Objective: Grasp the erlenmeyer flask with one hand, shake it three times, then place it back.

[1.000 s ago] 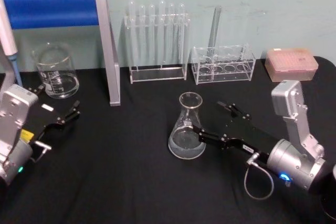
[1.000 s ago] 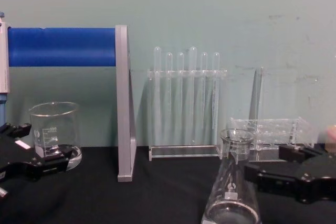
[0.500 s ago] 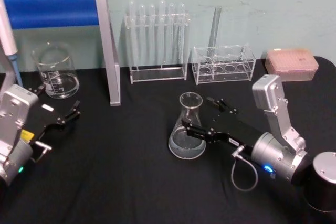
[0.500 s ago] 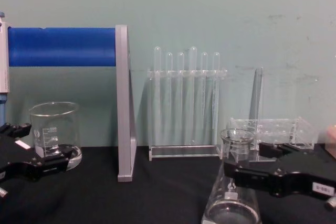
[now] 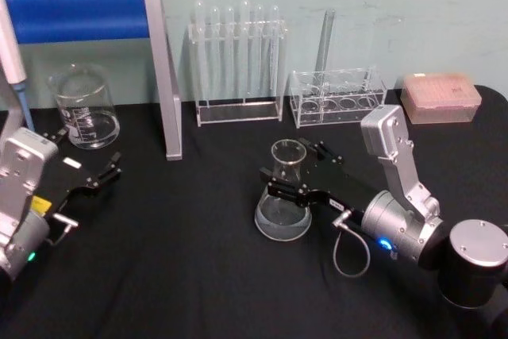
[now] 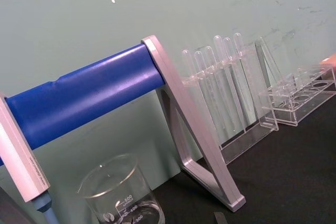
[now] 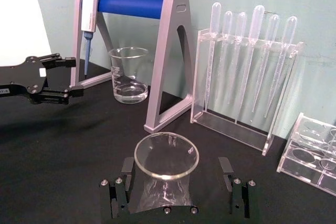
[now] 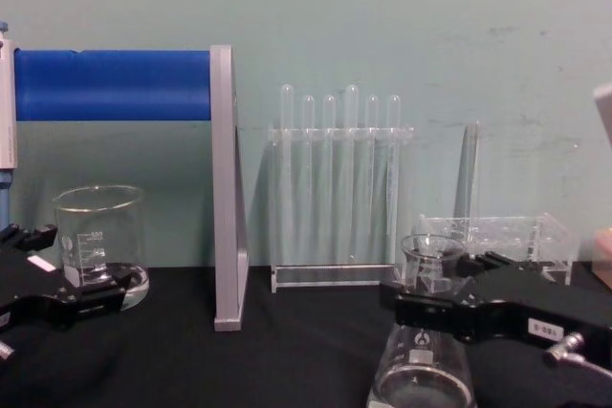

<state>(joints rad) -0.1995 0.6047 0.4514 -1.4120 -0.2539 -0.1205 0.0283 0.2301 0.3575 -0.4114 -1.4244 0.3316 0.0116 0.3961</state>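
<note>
The flask [image 5: 282,200] stands upright mid-worktop [image 5: 190,267], its neck between the parted fingers of the right end effector [image 5: 287,168]. The left end effector [image 5: 83,160] rests at the left near the beaker [image 5: 83,109], fingers apart too.

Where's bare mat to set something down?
Widest bare black mat: between the left claw and the clear glass conical flask, in front of the blue-barred grey stand. The right claw straddles the flask's neck. Crowded: back edge, with glass beaker and clear pipette rack.
</note>
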